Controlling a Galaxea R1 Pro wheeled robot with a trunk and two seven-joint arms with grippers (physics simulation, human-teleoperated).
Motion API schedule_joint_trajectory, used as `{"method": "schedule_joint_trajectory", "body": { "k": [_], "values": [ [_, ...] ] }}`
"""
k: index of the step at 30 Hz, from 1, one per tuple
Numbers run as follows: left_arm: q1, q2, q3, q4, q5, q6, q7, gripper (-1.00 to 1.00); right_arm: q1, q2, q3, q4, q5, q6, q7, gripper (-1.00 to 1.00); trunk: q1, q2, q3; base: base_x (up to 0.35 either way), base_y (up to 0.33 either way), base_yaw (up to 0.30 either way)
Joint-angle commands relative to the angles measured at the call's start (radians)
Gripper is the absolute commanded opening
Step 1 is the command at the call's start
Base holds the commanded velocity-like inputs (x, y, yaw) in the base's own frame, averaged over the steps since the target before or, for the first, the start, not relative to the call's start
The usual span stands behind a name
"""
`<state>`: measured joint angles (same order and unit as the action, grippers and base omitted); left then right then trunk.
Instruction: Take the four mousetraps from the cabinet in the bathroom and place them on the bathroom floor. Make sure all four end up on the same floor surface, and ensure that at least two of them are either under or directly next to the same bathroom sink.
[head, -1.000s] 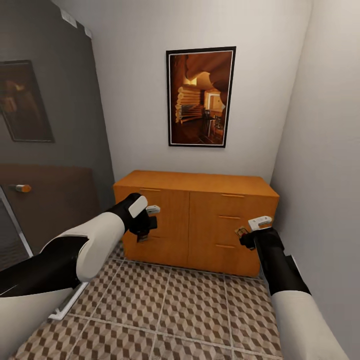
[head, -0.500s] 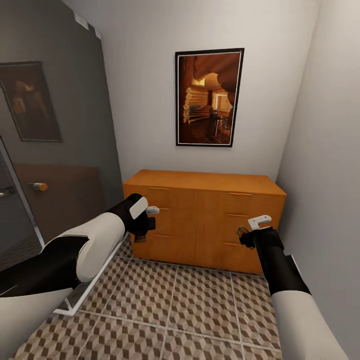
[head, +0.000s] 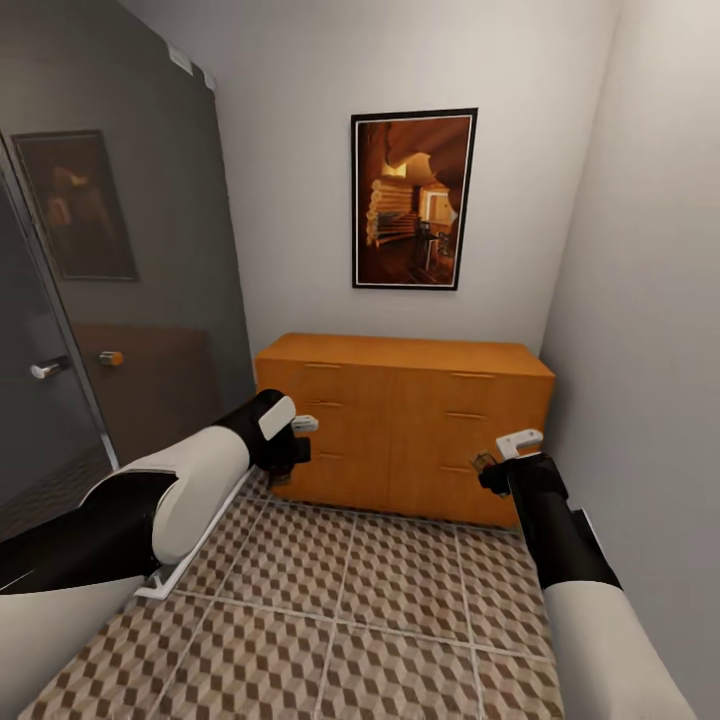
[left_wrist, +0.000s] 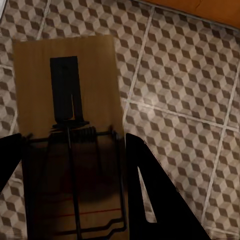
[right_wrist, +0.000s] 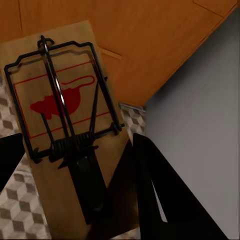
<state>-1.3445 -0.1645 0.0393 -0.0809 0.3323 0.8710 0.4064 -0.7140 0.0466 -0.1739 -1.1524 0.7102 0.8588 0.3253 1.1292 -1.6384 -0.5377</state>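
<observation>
Cabinet: orange-brown wood with a smooth flat top and flat drawer fronts carrying thin slab pulls. It stands against the pale back wall, its right end close to the right wall. All drawer fronts sit flush.

Bathroom floor: large square tiles printed with a brown, beige and cream cube pattern, divided by pale grey grout lines. It extends from the cabinet base toward the robot.

Left gripper: held in front of the cabinet's left half, above the tiles. In the left wrist view, its black fingers flank a mousetrap on both long edges, clamped against it. This trap is a flat rectangular tan board with a dark wire spring coil, a wire bow and a black flat plate. It hangs over the floor tiles.

Right gripper: held in front of the cabinet's right end, near the right wall. In the right wrist view, its black fingers are closed on a second mousetrap. This board shows a dark wire frame, a coil spring, thin red printed lines and a red mouse-shaped mark. Behind it are the cabinet wood and the grey wall.

Framed picture: black frame, warm brown interior scene, hung on the back wall above the cabinet.

Glass panel: dark, glossy and reflective, on the left side, with a small metal handle.
</observation>
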Motion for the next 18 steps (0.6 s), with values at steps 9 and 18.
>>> {"method": "schedule_joint_trajectory", "body": {
  "k": [9, 18],
  "values": [
    [0.0, 0.006, 0.004, 0.012, 0.005, 0.003, 0.008, -1.0, -0.001, 0.001, -0.001, 0.0, 0.01, -0.007, 0.003, -1.0, -0.001, -0.001, -0.001, -0.334, 0.0, 0.0],
    [0.006, 0.019, 0.004, 0.019, 0.003, 0.0, 0.008, -1.0, -0.001, 0.02, -0.004, 0.001, 0.007, -0.005, 0.004, -1.0, -0.001, -0.001, -0.001, -0.334, -0.001, 0.0]
  ]
}}
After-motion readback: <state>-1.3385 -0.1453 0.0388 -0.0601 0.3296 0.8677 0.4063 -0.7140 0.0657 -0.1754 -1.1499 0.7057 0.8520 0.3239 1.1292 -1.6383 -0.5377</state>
